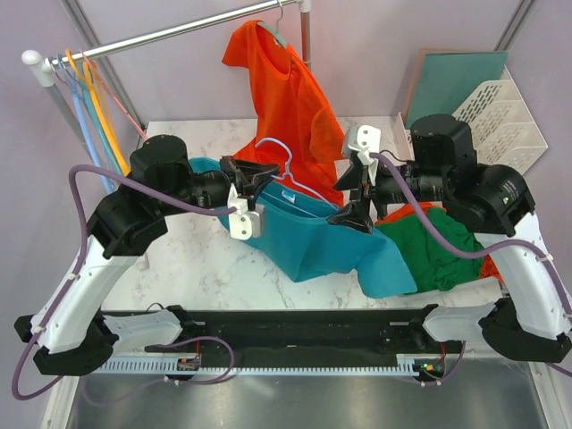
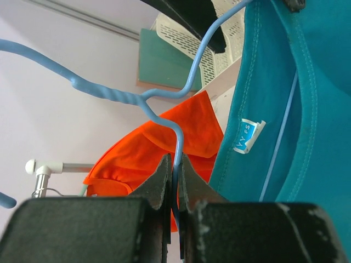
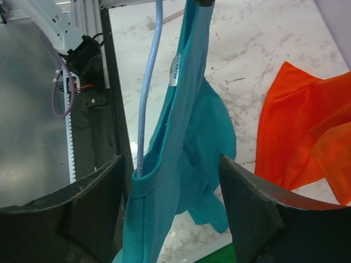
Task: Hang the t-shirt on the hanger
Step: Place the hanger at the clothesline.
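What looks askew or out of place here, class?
The teal t-shirt hangs crooked, seemingly only partly on the blue hanger, its lower part bunched on the table. A green garment lies crumpled on the table's right side.

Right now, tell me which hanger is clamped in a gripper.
The pale-blue hanger reaching into the teal t-shirt: the left gripper is shut on its wire. The other hangers hang on the rail, away from both grippers.

The top view looks down from behind both arms onto the white marbled worktop (image 1: 197,259). The left wrist view, close behind the left hand (image 2: 174,160), faces roughly sideways across the table. The right wrist view faces down past the right hand (image 3: 171,164). All share the thin pale-blue hanger (image 1: 288,165) and teal-blue cloth t-shirt (image 1: 313,237).
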Controlling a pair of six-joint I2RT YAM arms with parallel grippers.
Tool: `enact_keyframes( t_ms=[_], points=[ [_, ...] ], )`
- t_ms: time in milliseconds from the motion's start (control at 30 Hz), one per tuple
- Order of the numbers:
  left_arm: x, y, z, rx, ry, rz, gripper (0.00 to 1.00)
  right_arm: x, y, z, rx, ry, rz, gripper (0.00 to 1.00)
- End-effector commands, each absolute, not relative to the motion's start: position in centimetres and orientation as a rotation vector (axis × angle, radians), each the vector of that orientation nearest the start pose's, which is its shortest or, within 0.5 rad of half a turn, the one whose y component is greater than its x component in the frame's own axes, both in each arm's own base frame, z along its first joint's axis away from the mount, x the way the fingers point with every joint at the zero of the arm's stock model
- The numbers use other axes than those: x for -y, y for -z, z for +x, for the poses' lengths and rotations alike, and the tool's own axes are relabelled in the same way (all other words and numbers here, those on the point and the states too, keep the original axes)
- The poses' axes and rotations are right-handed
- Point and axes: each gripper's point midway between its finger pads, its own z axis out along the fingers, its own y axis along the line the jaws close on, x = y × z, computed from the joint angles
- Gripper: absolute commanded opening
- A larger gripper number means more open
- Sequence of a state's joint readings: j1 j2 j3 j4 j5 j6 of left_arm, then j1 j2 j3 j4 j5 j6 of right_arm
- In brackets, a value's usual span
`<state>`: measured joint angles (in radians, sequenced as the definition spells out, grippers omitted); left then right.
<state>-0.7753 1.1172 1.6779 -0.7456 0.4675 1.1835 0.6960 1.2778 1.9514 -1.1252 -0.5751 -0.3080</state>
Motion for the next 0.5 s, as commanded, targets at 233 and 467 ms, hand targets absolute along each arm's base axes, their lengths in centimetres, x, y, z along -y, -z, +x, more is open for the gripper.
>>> enact_keyframes(
  t_ms=[233, 467],
  points=[
    [26.3, -47.5, 19.7, -0.612, 0.113, 1.602, 0.02, -24.3, -41.1, 13.2, -1.589, -0.949, -1.389, 0.44],
    [27.1, -47.2, 19.3, -0.622, 0.190, 1.603, 0.02, -24.6, -40.7, 13.3, -1.631, -0.974, -1.368, 0.01]
  ],
)
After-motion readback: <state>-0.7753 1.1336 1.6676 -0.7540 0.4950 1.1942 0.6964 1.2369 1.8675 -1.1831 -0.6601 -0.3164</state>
